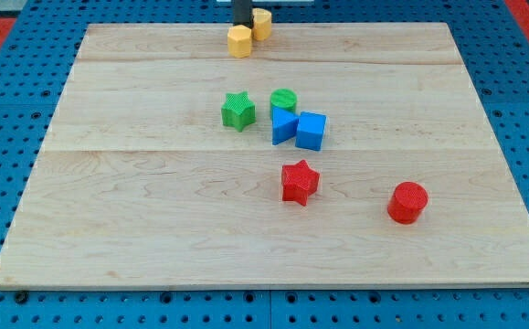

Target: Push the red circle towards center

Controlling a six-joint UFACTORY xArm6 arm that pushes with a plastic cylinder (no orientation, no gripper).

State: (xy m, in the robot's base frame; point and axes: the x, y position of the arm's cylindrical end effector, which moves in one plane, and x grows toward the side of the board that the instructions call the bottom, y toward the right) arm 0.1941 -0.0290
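Observation:
The red circle (407,202) is a short red cylinder at the view's lower right of the wooden board (136,228). A red star (300,182) lies to its left, nearer the middle. My tip (243,26) is at the view's top edge, far from the red circle, right beside two yellow blocks: a yellow hexagon (239,41) just below it and a yellow heart (261,23) to its right. Only the lower end of the rod shows.
Near the middle sit a green star (238,111), a green cylinder (283,99), a blue triangular block (283,126) and a blue cube (311,131), the last three touching. A blue pegboard (8,119) surrounds the board.

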